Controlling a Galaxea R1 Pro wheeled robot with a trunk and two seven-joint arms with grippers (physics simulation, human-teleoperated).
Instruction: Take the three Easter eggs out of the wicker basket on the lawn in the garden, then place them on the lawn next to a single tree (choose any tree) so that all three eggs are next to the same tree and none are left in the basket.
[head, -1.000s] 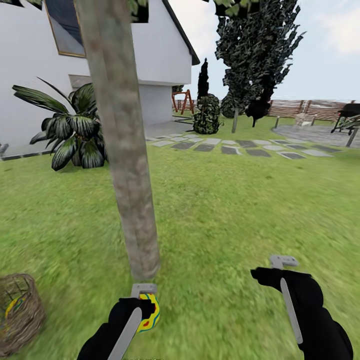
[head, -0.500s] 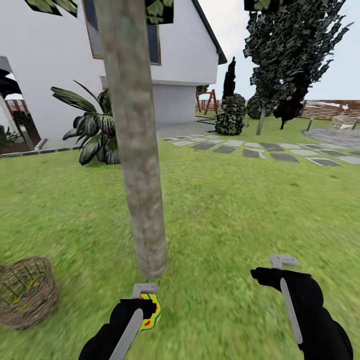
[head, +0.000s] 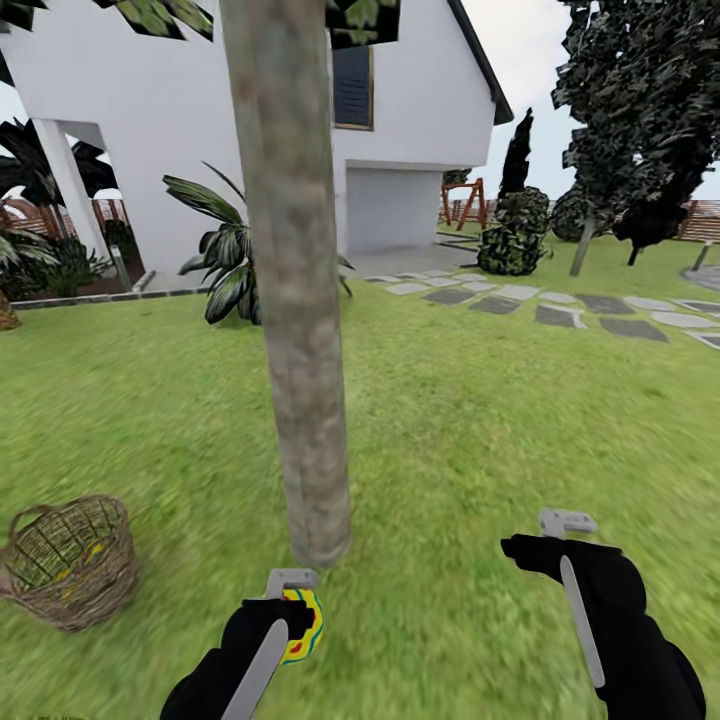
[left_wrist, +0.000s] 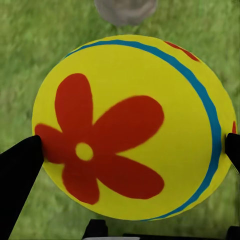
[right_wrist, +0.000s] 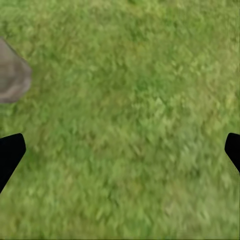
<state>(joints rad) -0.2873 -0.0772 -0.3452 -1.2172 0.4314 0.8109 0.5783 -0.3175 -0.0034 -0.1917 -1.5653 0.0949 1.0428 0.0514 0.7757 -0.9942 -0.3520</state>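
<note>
A yellow Easter egg (head: 301, 624) with a red flower mark (left_wrist: 102, 136) and a blue band sits between the fingers of my left gripper (head: 296, 612), which is shut on it well above the lawn (head: 460, 420). Right behind it rises the bare grey-brown trunk of the tree (head: 297, 300). The wicker basket (head: 72, 560) stands on the grass at the lower left, with yellow showing through its weave. My right gripper (head: 545, 545) hangs open over bare grass (right_wrist: 130, 120), its dark fingertips (right_wrist: 10, 152) wide apart.
A white house (head: 160, 130) stands behind the tree, with a palm bush (head: 225, 265) at its wall. Grey stepping stones (head: 560, 310) cross the grass at the right, near dark cypress-like trees (head: 640, 110). Open grass lies right of the trunk.
The whole view has swung left: trunk, house and basket have shifted right in the picture. Both grippers keep their places in the view, and the egg stays held.
</note>
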